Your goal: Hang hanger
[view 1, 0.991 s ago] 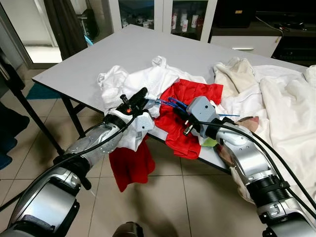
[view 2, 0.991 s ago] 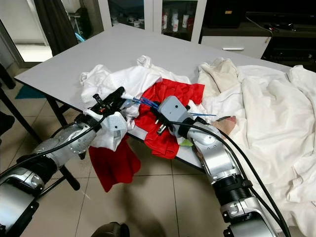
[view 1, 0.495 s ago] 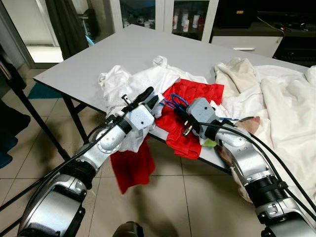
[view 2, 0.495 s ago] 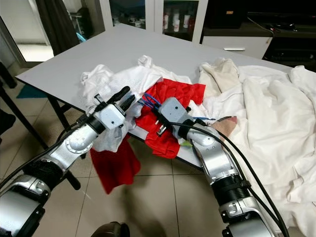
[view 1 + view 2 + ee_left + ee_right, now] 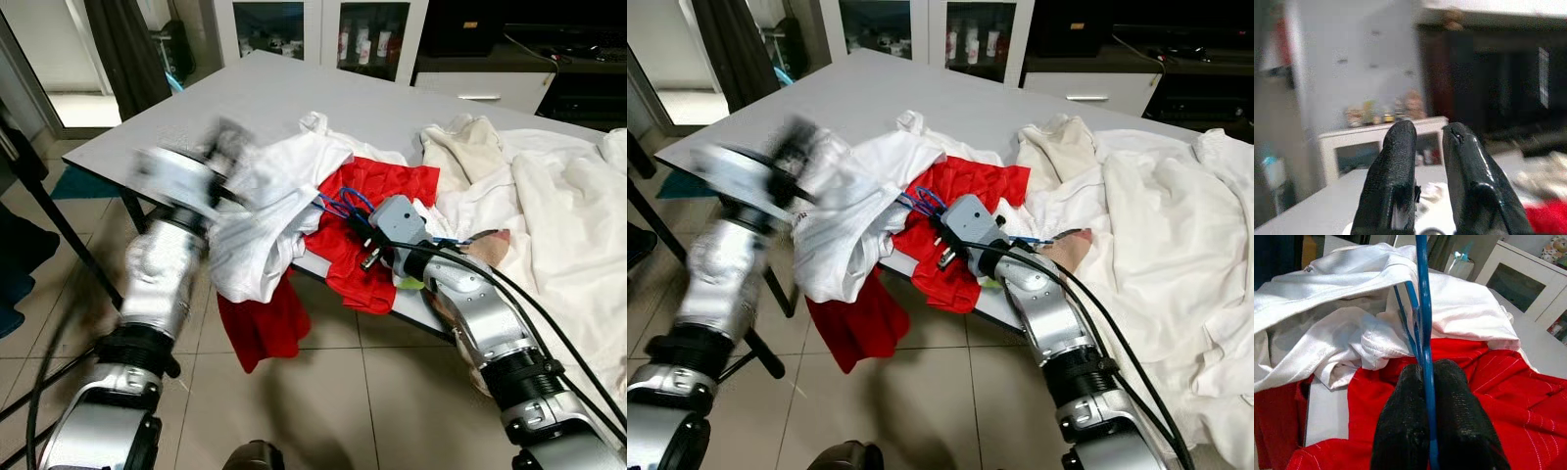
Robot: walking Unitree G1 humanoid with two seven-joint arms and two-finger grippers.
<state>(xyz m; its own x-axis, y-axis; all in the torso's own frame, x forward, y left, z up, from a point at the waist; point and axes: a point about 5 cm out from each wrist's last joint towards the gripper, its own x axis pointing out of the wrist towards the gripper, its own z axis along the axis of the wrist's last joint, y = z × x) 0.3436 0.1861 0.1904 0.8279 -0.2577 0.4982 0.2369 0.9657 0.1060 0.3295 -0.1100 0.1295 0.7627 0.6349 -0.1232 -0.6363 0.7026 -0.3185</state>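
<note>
Left pincer: half a second ago it sat low at the bench edge, just beside the thin blue wire hanger, fingers parted. Now the left arm has swung up and away from the hanger, blurred with motion in the eye views, its wrist camera looking across the room at a white glass-fronted cabinet. Its two black fingers stand slightly apart with nothing between them: empty, near-closed.

The white cloth garment beside the hanger now sits higher and fuller than it did, draped over the hanger's near end and hanging off the edge of the grey bench. Cannot tell whether the left arm lifted it in passing.

Right pincer: has not moved from its place over the red striped shirt. Fingers closed on the hanger wire, which runs straight up between them toward the white garment.

Hanger location: on the bench, atop the red shirt, one end tucked under the white garment's hem, the other in the right pincer.

Judgement: the left arm appears to have let go of its share of the work, leaving the hanger to the right pincer alone. Hanging not yet begun; the hanger must first go further into the white cloth, which may snag.
</note>
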